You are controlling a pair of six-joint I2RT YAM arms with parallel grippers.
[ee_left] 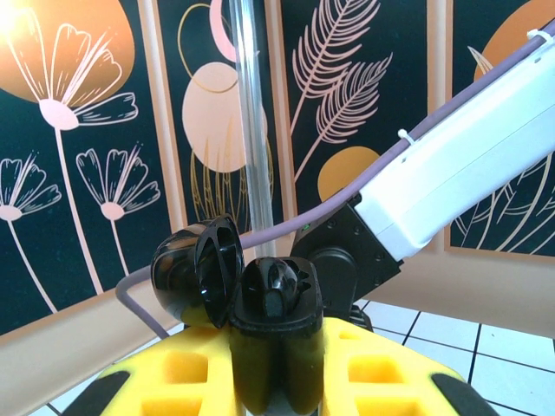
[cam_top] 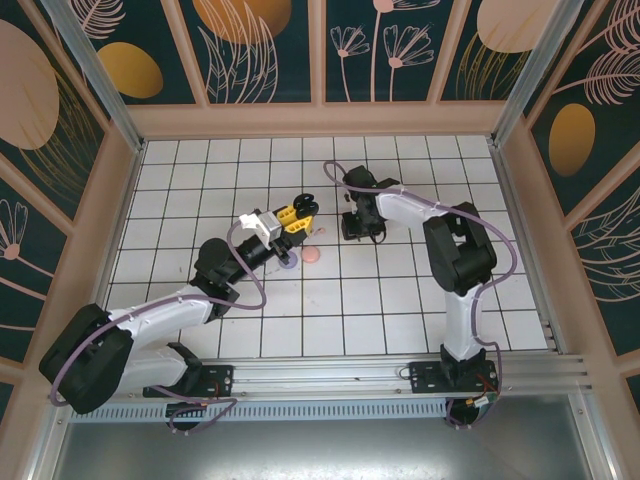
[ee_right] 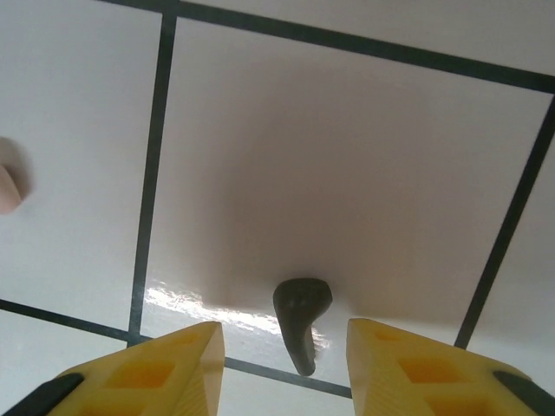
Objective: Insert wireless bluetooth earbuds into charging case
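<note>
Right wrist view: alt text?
A small black stemmed earbud lies on the white gridded table between the right gripper's open yellow fingers, touching neither. A pale pink object is cut off at the left edge.

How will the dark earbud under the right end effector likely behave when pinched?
The black earbud looks tiny, hard and smooth, so it will probably feel rigid and light. Its rounded head and tapering stem may let it slip or pivot between the right end effector's fingers. Lying flat on the glossy tile, it could skid if nudged.
</note>
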